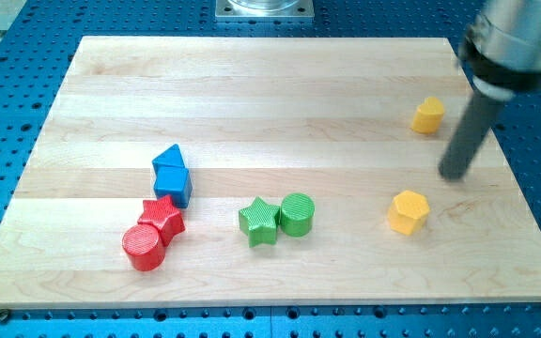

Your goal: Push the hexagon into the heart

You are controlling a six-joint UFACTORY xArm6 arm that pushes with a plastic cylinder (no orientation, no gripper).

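Observation:
The yellow hexagon (408, 211) lies on the wooden board at the view's lower right. The yellow heart (428, 115) lies above it, near the board's right edge. My tip (455, 176) stands on the board between the two in height and a little to the right of both. It touches neither: the hexagon is below-left of it and the heart above-left. The dark rod rises up and to the right into the arm's grey end at the view's top right.
A green star (258, 222) touches a green cylinder (297, 214) at the bottom centre. At the left, a blue triangle (168, 158), a blue cube (173, 184), a red star (162, 218) and a red cylinder (144, 247) form a tight cluster. The board's right edge (524, 188) is near my tip.

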